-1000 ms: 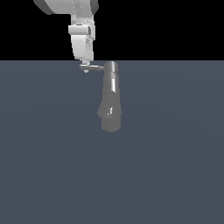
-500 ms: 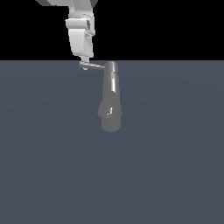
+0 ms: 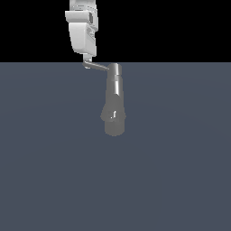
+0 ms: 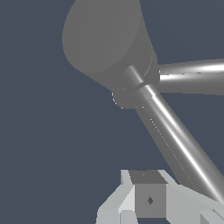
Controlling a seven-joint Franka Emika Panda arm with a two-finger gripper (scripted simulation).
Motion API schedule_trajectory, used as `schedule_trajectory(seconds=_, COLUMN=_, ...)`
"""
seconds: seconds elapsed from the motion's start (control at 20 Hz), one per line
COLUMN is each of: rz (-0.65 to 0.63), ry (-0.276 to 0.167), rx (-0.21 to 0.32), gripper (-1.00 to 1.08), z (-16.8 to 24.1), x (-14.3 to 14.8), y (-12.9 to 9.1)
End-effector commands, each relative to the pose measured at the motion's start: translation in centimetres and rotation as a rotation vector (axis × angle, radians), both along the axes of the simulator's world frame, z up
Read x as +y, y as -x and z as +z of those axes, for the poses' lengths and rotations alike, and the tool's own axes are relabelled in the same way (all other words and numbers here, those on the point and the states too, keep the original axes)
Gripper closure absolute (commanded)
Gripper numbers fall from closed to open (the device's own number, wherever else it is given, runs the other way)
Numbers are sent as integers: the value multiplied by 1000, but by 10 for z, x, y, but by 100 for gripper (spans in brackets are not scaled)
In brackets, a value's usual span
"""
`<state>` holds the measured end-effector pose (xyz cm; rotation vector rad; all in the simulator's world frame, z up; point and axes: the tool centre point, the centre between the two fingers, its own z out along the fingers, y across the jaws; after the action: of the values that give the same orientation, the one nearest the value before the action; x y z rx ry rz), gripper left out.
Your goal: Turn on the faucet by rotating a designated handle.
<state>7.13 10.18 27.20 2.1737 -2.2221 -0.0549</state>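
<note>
Hovering at the outer tip of the handle (image 3: 96, 66), my fingers (image 3: 87, 58) sat where a sideways push would get the most leverage about the faucet (image 3: 113, 101) cap. The exterior view placed them there; the wrist view showed the rod and faucet up close but only the tips of my fingers, so I couldn't tell whether they were released or clenched.

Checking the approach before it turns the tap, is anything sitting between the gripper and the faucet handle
Nothing visible does. The gripper sits right at the free end of the handle, which sticks out from the faucet toward the exterior view's left.
</note>
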Motion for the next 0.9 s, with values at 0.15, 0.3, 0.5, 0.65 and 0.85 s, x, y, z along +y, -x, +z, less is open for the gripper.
schedule_trajectory(seconds=0.15, rz=3, ry=-1, rx=-1, gripper=108, z=4, x=2, y=7)
schedule_trajectory(seconds=0.3, rz=4, ry=-1, rx=1, gripper=108, z=7, x=-3, y=14)
schedule_trajectory(seconds=0.5, rz=6, ry=-1, rx=3, gripper=108, z=10, x=-11, y=23)
schedule_trajectory(seconds=0.65, rz=7, ry=-1, rx=4, gripper=108, z=13, x=-17, y=31)
schedule_trajectory(seconds=0.85, rz=8, ry=-2, rx=6, gripper=108, z=17, x=-25, y=40)
